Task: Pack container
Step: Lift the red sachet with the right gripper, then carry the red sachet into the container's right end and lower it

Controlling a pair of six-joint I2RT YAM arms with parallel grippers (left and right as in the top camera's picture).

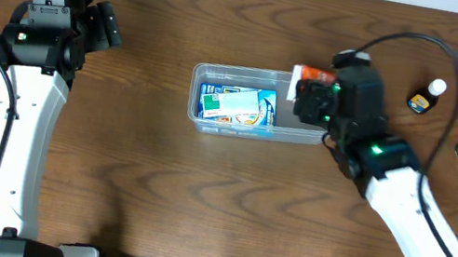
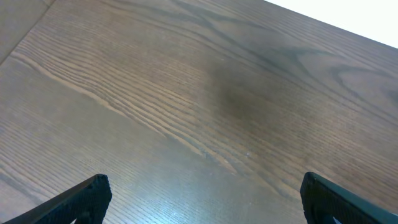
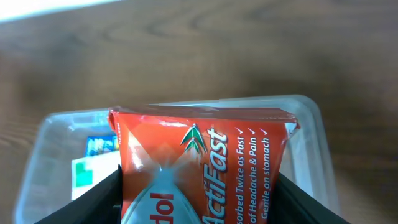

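Right wrist view alone reads lettering on red box (image 3: 205, 162): "ActiFast". Overhead alone shows both arms. Right arm reaches in from right of container (image 1: 252, 133), right gripper (image 1: 303, 94) clamped on red box over container's right end. Blue box (image 1: 238, 104) lies inside container. Left arm well left of container, left gripper (image 2: 202, 202) spread wide, holding nothing, above wood table (image 2: 186, 93).

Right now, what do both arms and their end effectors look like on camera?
Left arm and right arm: white links, black joint housings with green lights, trailing black cables. Left end effector and right end effector: black fingers.
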